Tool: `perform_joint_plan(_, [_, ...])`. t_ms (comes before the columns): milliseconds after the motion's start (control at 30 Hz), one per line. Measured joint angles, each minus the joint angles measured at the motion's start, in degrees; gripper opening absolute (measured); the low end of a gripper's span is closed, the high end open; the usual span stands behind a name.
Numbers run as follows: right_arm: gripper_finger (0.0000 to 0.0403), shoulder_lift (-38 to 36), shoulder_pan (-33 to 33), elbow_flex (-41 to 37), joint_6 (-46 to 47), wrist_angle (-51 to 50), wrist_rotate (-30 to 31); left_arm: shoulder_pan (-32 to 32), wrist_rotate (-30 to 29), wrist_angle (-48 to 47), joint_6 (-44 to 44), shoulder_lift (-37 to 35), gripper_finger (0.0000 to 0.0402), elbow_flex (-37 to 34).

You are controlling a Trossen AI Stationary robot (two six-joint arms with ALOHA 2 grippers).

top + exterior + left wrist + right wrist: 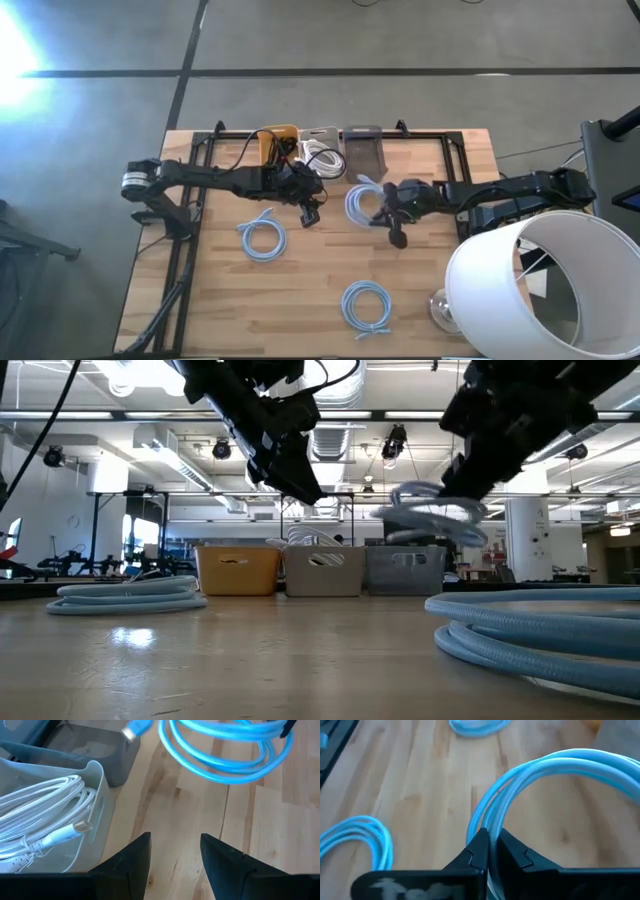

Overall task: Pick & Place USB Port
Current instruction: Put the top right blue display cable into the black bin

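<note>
A light-blue coiled USB cable [360, 203] hangs lifted in my right gripper [383, 212] near the table's middle, in front of the bins. The low view shows this coil [430, 510] clear of the wood. My left gripper [310, 212] hovers open just left of it, close to the white bin [322, 148]; between its fingers [175, 840] only bare wood shows. The white bin holds a white cable [40, 820]. Two more blue coils lie flat on the table, one left of middle [262, 237] and one near the front [367, 305]. My right gripper [492, 836] is shut on the blue coil, pinching several bundled strands [496, 817] between its two fingers at one side of the loop. The fingers lie across the strands. The coil is lifted clear of the table and stands out beyond the fingers, roughly level.
A yellow bin [278, 142], the white bin and a grey bin [365, 150] stand in a row at the far edge. A white lamp shade [540, 285] covers the near right corner. Bare wood [300, 290] lies between the two resting coils.
</note>
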Motion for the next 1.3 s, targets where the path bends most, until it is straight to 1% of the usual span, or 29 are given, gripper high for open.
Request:
perform_joint_plan(67, [0.0018, -0.6, 0.0, 0.8, -2.1, 0.1, 1.1, 0.0, 0.0, 0.0, 0.0, 0.0, 0.0175, 0.0])
perform_joint_plan(133, [0.0018, -1.3, 0.0, 1.4, -3.7, 0.6, 5.5, 0.0, 0.0, 0.0, 0.0, 0.0, 0.0175, -0.1])
perform_joint_plan(200, [0.0018, -1.9, 0.0, 1.5, -5.4, 0.9, 12.9, -0.1, 0.0, 0.1, 0.0, 0.0, 0.0175, -0.1])
perform_joint_plan(300, [0.0018, -2.2, -0.4, 0.8, -6.5, 3.4, 27.4, -0.2, 0.0, 0.6, 0.0, 0.0, 0.0175, -0.1])
perform_joint_plan(367, [0.0018, -2.1, -1.1, -0.1, -6.5, 6.5, 32.8, -0.2, 0.0, 0.9, 0.0, 0.0, 0.0174, -0.1])
perform_joint_plan(400, [0.0018, -1.8, -1.6, -0.5, -6.5, 8.4, 33.5, -0.2, 0.0, 1.0, 0.0, 0.0, 0.0174, -0.1])
perform_joint_plan(500, [0.0018, -0.4, -3.2, -1.8, -6.5, 17.1, 32.3, -0.2, 0.0, 1.4, 0.0, 0.0, 0.0174, -0.1])
perform_joint_plan(600, [0.0018, 1.5, -5.2, -3.5, -7.3, 30.0, 29.4, -0.2, 0.0, 1.4, 0.0, 0.0, 0.0175, -0.1])
perform_joint_plan(667, [0.0018, 3.3, -7.3, -4.5, -7.0, 37.4, 25.6, -0.2, 0.0, 1.4, 0.0, 0.0, 0.0175, -0.1])
perform_joint_plan(767, [0.0018, 6.2, -11.4, -4.9, -3.3, 43.8, 19.0, -0.2, 0.0, 1.5, 0.0, 0.0, 0.0174, -0.1])
perform_joint_plan(933, [0.0018, 12.1, -18.6, -4.4, 2.1, 45.0, 13.1, -0.2, 0.0, 1.8, 0.0, 0.0, 0.0175, -0.1])
perform_joint_plan(1033, [0.0018, 15.7, -21.6, -4.4, 4.1, 46.0, 9.8, -0.2, 0.0, 1.8, 0.0, 0.0, 0.0175, -0.1])
perform_joint_plan(1167, [0.0018, 21.1, -23.6, -4.4, 6.1, 51.3, 5.4, -0.2, 0.0, 1.8, 0.0, 0.0, 0.0175, -0.1])
perform_joint_plan(1300, [0.0019, 25.7, -24.2, -3.8, 7.5, 57.1, 4.4, -0.2, 0.0, 1.8, 0.0, 0.0, 0.0175, -0.1])
